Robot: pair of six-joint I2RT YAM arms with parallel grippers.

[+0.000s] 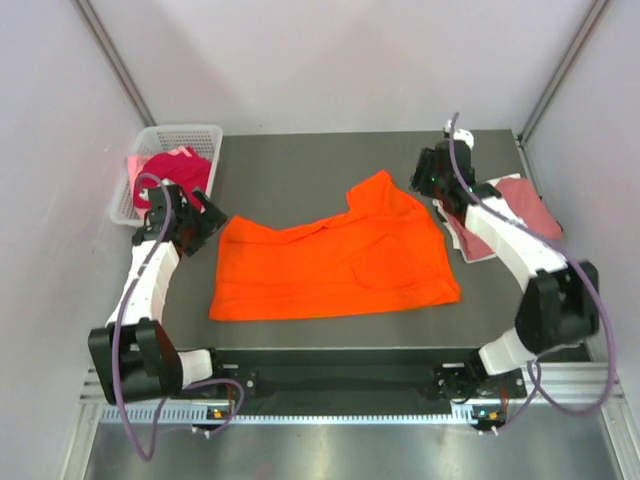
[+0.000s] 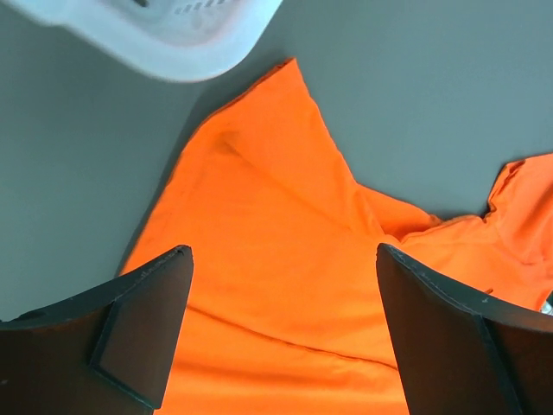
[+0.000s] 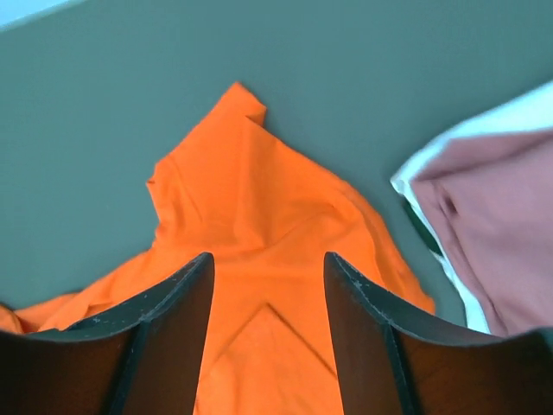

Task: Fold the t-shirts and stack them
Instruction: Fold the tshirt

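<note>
The orange t-shirt [image 1: 335, 262] lies spread out but rumpled across the middle of the dark table [image 1: 300, 160], with one sleeve pointing toward the far edge; the left gripper [image 1: 208, 222] sits at the shirt's left edge, its jaws wide apart with nothing between them, and its wrist view shows orange cloth, bare table and a corner of the white basket below; the right gripper [image 1: 425, 182] hangs by the shirt's far right corner, beside that sleeve, its jaws also parted and holding nothing; just right of the orange shirt, a folded dusty rose t-shirt [image 1: 525, 205] rests on a white t-shirt [image 3: 488, 117], both partly crossed by the right arm; at the table's far left corner stands a white lattice basket [image 1: 185, 132] holding a crimson t-shirt [image 1: 180, 168], with paler pink cloth beside it.
</note>
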